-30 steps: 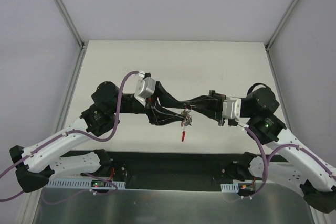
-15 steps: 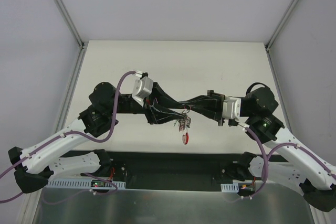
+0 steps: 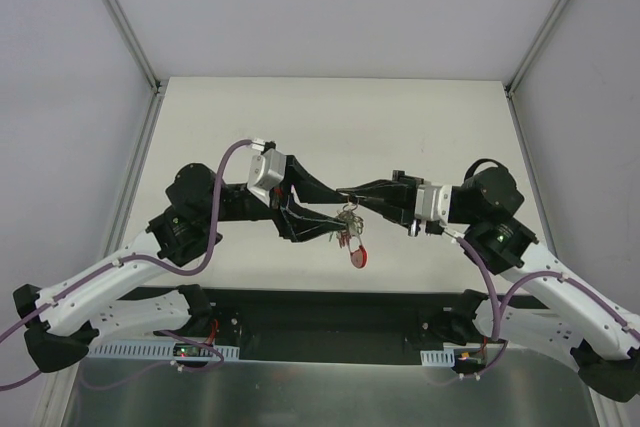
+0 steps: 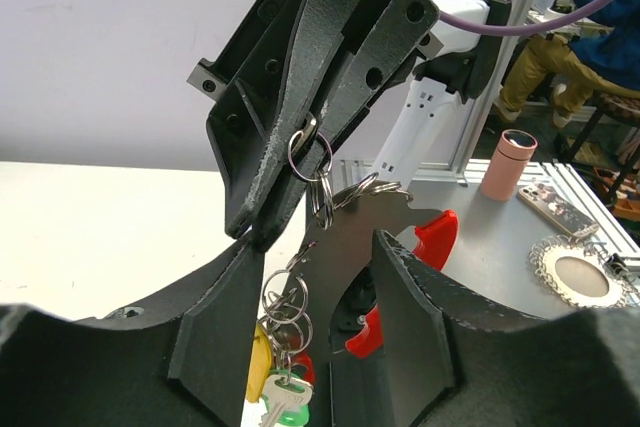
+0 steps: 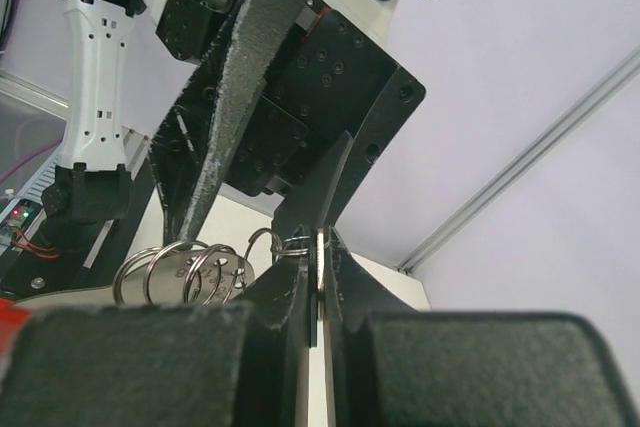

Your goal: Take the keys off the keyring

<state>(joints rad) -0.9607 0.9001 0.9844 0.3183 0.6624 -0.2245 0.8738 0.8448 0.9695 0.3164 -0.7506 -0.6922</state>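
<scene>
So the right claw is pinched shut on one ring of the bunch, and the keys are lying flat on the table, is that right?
Not quite. The right gripper is indeed pinched shut on a ring, but the keys are not lying on the table: they hang in the air below that ring. The left wrist view shows them dangling above it.

Counting two arms, left arm [image 3: 120, 267] and right arm [image 3: 560, 282], each carrying one gripper: left gripper [image 4: 315, 267], right gripper [image 5: 318, 272]. One bunch of keys [image 3: 350, 232] is hanging between them, showing one yellow head [image 4: 258, 362], one green head [image 4: 285, 412] and one red head [image 3: 358, 255]. One keyring [image 4: 310, 152] is showing on top; the smaller rings are overlapping and uncountable.
</scene>
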